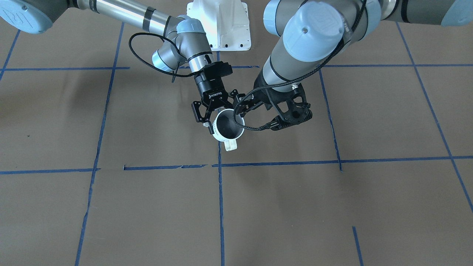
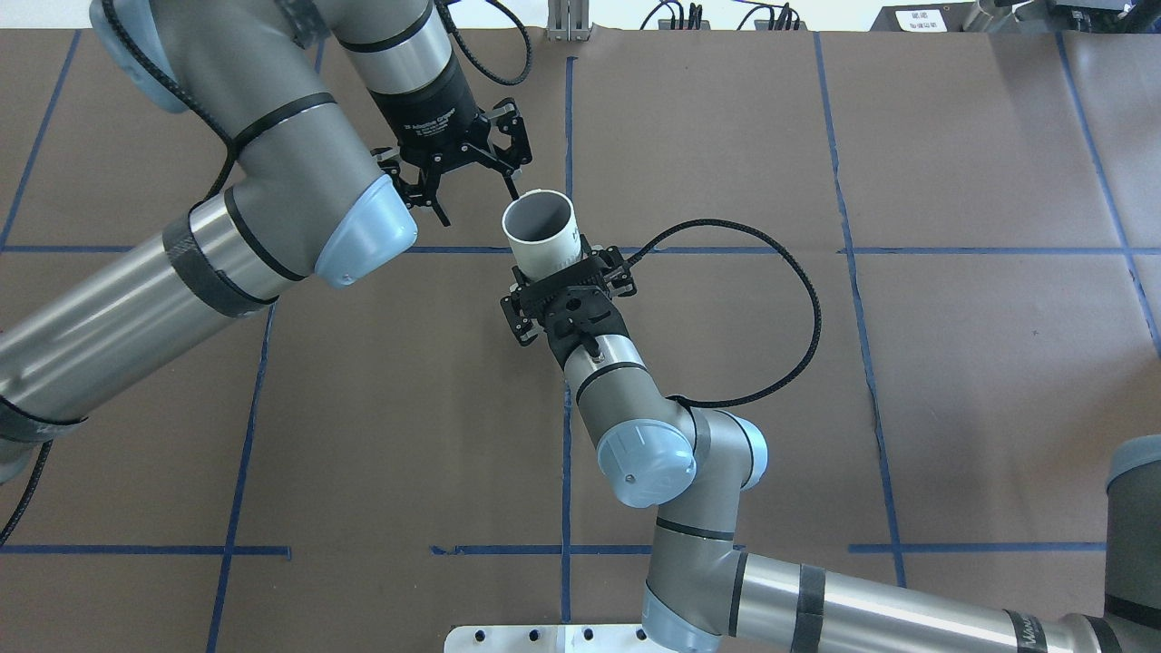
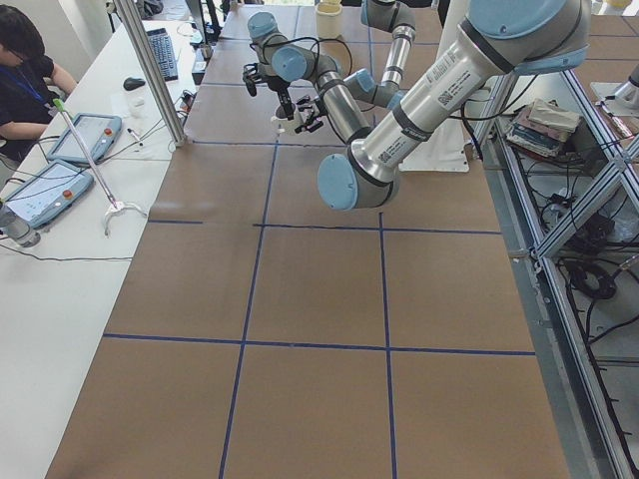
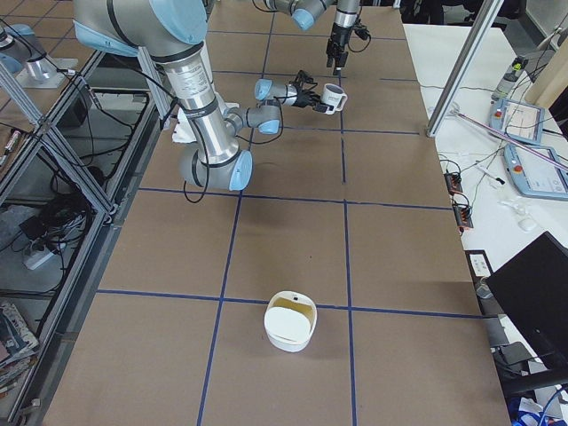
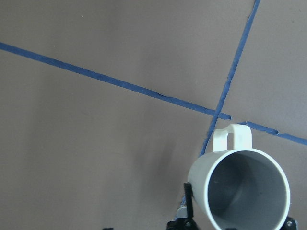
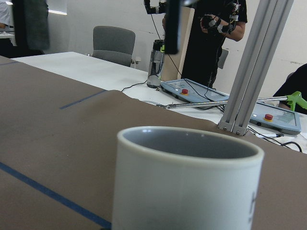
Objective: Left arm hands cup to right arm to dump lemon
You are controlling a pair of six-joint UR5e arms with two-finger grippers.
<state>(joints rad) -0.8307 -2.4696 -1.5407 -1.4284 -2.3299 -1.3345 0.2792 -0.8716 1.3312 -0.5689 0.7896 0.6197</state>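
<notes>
**Cup [image 2: 542, 231] upright in the right gripper [image 2: 562, 270], left gripper [image 2: 479, 204] open beside it**

The brown table [image 2: 907, 363], crossed by blue tape lines, lies under both arms. A white container [image 4: 290, 322] sits well apart, towards the robot's right end. The cup is over the table's middle. Its long axis is vertical, its grey mouth faces up, and its handle [image 1: 231, 145] points away from the robot's base. The right gripper is clamped on the cup's lower wall from the side. The left gripper is spread wide and empty, with one fingertip just beside the rim.
</notes>
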